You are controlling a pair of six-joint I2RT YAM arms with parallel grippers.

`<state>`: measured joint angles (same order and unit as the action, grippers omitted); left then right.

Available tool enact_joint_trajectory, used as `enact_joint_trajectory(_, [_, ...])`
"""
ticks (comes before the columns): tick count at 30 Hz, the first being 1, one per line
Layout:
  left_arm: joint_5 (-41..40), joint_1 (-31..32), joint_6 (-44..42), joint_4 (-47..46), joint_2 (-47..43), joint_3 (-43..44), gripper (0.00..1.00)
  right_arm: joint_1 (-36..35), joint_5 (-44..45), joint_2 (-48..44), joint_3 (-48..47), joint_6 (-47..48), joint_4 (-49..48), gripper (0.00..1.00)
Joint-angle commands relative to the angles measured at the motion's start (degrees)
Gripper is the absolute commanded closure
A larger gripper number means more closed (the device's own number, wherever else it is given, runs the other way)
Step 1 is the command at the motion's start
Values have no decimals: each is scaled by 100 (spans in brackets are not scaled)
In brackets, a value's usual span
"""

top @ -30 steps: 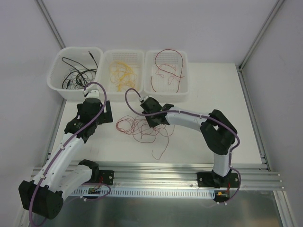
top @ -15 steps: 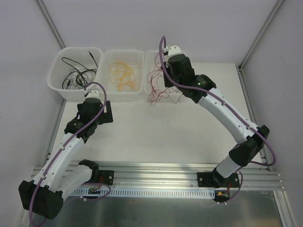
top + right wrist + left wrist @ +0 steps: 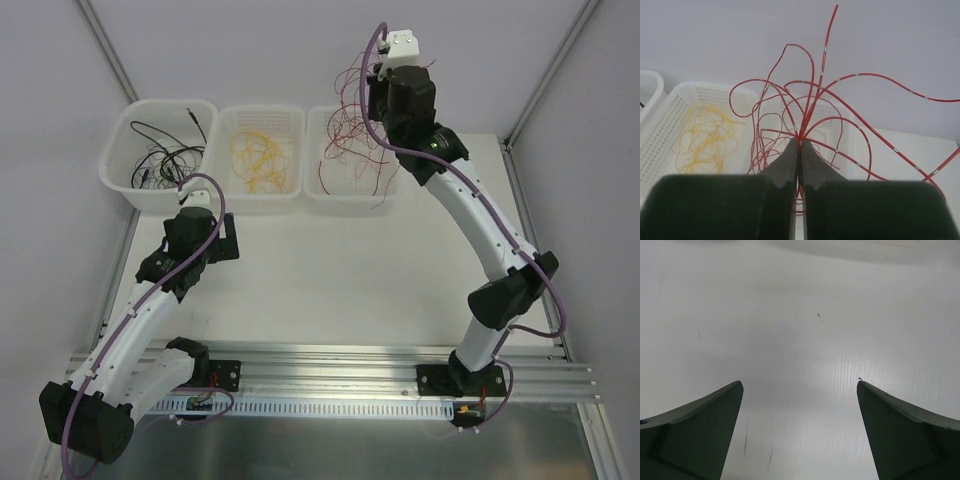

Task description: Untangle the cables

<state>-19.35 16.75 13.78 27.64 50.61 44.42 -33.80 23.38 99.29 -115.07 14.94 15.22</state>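
Red cables (image 3: 801, 131) fan out in curly loops, seemingly tangled.

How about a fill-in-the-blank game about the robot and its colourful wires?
The right gripper is shut on a bunch of cables coloured ____. The wires in the middle basket are ____. The black cables lie in the basket on the ____. The left gripper is ____, holding nothing.

Missing words: red; yellow; left; open.
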Motion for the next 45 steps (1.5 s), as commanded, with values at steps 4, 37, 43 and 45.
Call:
enact_joint_trajectory(4, [195, -76, -104, -153, 10, 14, 1, 224, 18, 705, -332, 361, -1292, 99])
enact_joint_trajectory(37, [318, -67, -130, -153, 72, 5, 1, 796, -3190, 3343, -455, -624, 437, 90])
enact_joint_trajectory(43, [327, -67, -121, -153, 28, 5, 1, 805, -2910, 2887, -315, -449, 482, 63])
enact_joint_trajectory(45, [309, -67, -121, -153, 2, 5, 1, 805, -2655, 2720, -227, -369, 499, 54])
